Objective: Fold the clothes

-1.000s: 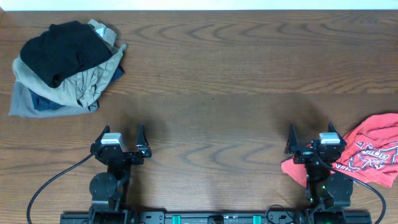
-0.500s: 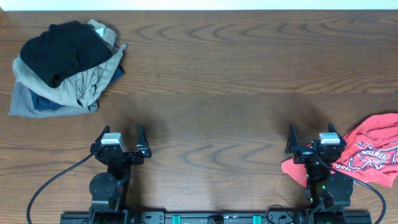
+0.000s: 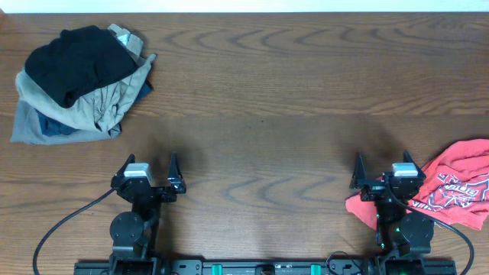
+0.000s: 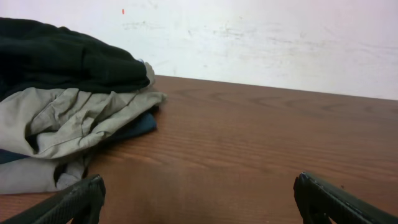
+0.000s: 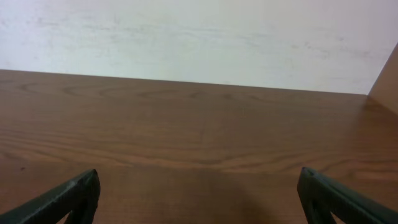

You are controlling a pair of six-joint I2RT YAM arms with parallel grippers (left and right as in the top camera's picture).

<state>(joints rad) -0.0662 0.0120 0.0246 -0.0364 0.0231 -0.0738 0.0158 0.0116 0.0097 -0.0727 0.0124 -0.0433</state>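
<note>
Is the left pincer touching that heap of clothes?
Apart. The overhead view shows bare wooden table between the left pincer and the heap of black, khaki and blue clothes.

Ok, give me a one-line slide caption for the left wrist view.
Left gripper open above the wooden table, facing a black garment atop a khaki garment, blue garment underneath.

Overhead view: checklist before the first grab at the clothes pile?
1. Left claw open, empty: ok.
2. Right claw open, empty: ok.
3. Crumpled black garment on top of the pile, over the khaki garment, nothing covering it: ok.
4. Red printed tee away from the right arm: not ok, its edge lies beneath the arm.
5. Bare stretch of brown wooden table mid-table for spreading: ok.
6. Where the black garment's collar and sleeves lie: cannot tell.
</note>
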